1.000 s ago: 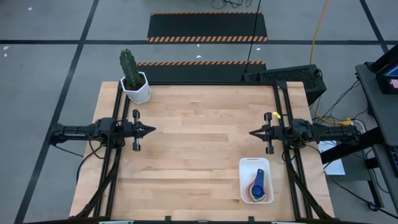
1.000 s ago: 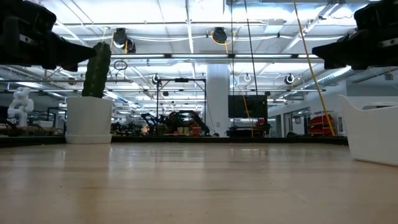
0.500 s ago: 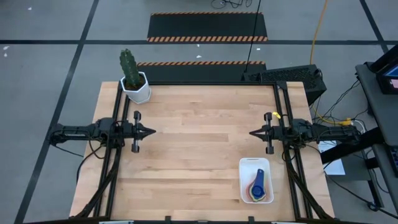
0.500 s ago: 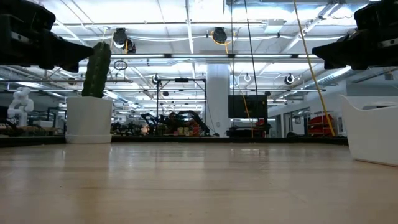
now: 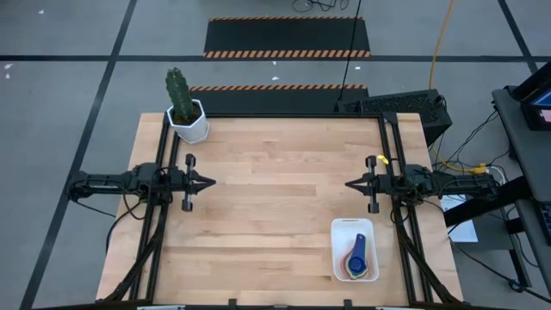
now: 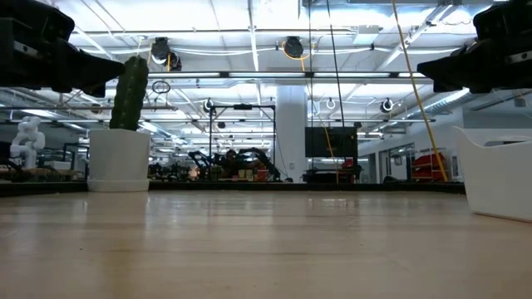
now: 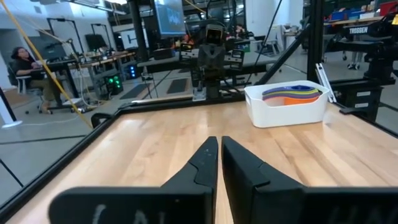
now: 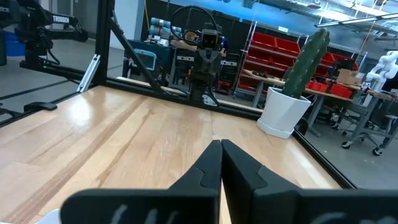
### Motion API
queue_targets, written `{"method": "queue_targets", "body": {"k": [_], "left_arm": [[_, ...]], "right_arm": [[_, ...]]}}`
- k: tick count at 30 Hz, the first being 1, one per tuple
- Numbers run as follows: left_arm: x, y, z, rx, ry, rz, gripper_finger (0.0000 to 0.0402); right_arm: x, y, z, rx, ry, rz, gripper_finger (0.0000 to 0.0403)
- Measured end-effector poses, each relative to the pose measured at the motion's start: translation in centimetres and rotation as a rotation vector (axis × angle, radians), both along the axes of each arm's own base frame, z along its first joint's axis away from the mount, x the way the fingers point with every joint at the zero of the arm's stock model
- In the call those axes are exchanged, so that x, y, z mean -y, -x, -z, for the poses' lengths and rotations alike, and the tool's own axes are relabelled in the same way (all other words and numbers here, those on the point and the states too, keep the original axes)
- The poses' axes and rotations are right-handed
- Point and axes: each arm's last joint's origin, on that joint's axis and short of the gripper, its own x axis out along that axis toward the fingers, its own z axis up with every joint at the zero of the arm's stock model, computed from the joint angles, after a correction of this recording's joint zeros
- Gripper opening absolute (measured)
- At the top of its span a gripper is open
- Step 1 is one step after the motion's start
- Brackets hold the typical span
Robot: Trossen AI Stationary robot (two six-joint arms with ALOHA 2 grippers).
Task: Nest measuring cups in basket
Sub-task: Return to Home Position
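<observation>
The measuring cups (image 5: 355,257) lie stacked inside one another in the white basket (image 5: 335,250), which stands on the table near its front right corner. A dark blue cup is on top, its handle (image 5: 360,241) pointing to the far edge. In the left wrist view, cup handles (image 7: 292,93) of several colours show above the basket's rim (image 7: 287,111). My left gripper (image 5: 212,181) hovers shut at the table's left side, pointing level toward the right. My right gripper (image 5: 348,184) hovers shut at the right side, facing it, behind the basket.
A white hexagonal pot with a cactus (image 5: 188,120) stands at the far left corner. Bare wooden tabletop (image 5: 275,198) lies between the two grippers. Black frame rails (image 5: 168,155) run along both sides. A person (image 7: 25,59) sits in the room beyond the table.
</observation>
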Motion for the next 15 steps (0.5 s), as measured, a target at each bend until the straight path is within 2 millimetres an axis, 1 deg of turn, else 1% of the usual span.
{"method": "queue_targets", "body": {"k": [6,15], "left_arm": [[-0.01,0.0,-0.01,0.001,0.001,-0.003,0.0023],[-0.01,0.0,-0.01,0.001,0.002,-0.003,0.0006]], "right_arm": [[0.0,0.0,0.0,0.0,0.0,0.0,0.0],[0.0,0.0,0.0,0.0,0.0,0.0,0.0]]}}
